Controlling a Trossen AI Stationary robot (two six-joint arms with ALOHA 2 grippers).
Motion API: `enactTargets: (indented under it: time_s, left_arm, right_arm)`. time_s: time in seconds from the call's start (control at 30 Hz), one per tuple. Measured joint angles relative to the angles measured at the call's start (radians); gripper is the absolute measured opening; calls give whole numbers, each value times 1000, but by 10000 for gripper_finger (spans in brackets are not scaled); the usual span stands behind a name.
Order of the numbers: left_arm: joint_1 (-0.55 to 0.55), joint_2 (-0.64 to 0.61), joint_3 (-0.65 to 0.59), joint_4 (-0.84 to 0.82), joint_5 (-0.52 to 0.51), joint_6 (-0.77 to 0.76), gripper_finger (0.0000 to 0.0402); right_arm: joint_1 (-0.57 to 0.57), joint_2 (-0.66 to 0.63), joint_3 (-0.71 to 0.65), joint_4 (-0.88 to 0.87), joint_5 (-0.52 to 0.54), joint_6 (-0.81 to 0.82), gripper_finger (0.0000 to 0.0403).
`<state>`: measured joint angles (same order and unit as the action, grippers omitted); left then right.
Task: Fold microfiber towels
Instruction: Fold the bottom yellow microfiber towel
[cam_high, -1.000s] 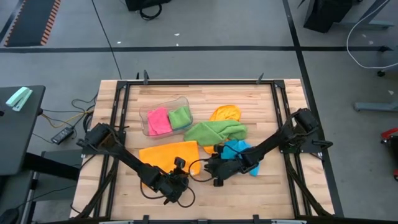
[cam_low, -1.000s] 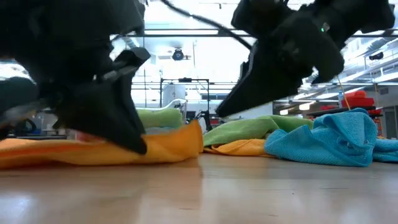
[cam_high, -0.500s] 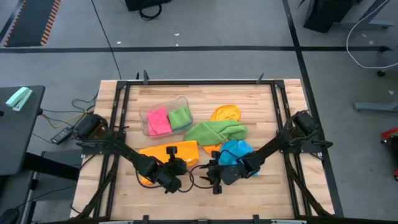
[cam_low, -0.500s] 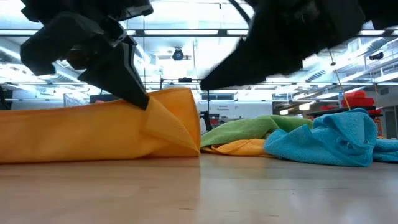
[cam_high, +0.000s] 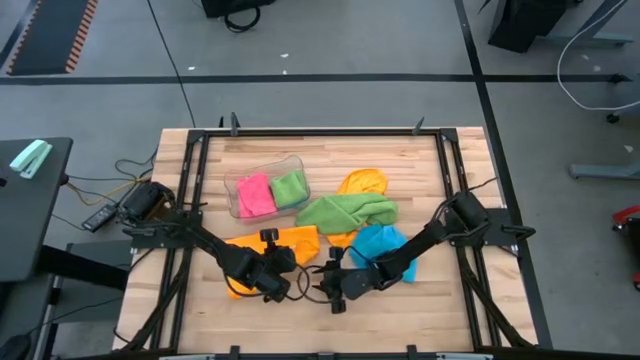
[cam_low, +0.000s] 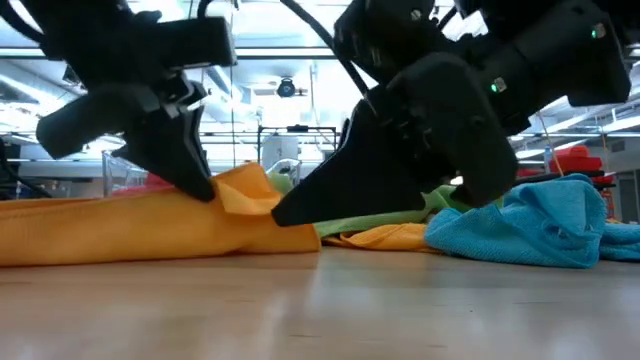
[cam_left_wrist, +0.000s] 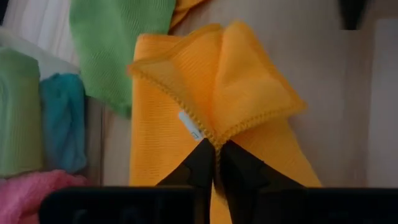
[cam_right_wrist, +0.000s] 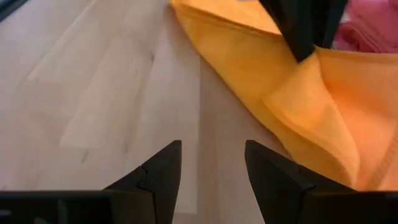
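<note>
While the left gripper (cam_left_wrist: 214, 163) pinched the folded corner of the orange microfiber towel (cam_high: 262, 246) between nearly closed fingers, that towel lay on the front left part of the wooden table (cam_high: 400, 158), its corner raised into a peaked fold off the wood. In the left wrist view the two dark fingertips (cam_left_wrist: 200, 160) met on the towel's stitched hem beside a small white label (cam_left_wrist: 191, 126). The right gripper (cam_right_wrist: 211, 163) hovered low over bare wood just beside the same towel, its fingers standing apart with nothing between them. In the low view both grippers hung close together over the orange cloth (cam_low: 150, 220).

A sky blue towel (cam_high: 382, 243) sat crumpled on the table near the right arm, touching a green towel (cam_high: 345, 211) spread toward the table's middle. Behind the green one lay a second orange towel (cam_high: 362, 182), bunched. A clear plastic tub (cam_high: 265, 170) stood toward the back left and held a folded pink towel (cam_high: 255, 194) and a folded green towel (cam_high: 290, 187) side by side. A black metal frame (cam_high: 320, 133) ran around the tabletop.
</note>
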<state>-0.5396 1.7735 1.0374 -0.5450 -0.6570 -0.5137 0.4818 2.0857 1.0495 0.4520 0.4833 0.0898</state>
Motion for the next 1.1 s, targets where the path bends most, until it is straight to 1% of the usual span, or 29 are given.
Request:
enactTargets:
  time_s: [0.1,0.27,0.5,0.67,0.8,0.93,1.1]
  left_arm:
    - [0,0,-13,2,0,-4,22]
    - [-4,0,-15,7,19,-43,14]
    - [1,0,-15,1,37,-53,39]
    - [7,0,-15,17,65,-58,36]
    - [7,0,-15,23,69,-58,23]
    - [6,0,-15,23,70,-66,18]
    - [7,0,-15,30,69,-85,31]
  right_arm:
    - [-7,-2,21,-5,-1,-34,186]
    - [-25,-3,28,-11,45,-88,186]
    - [-45,-4,28,-10,48,-247,186]
    - [-90,-4,28,-11,41,-309,186]
    - [-108,-5,28,-49,-9,-415,186]
    - [-99,-5,28,-68,4,-543,186]
    - [-108,-5,28,-68,33,-649,186]
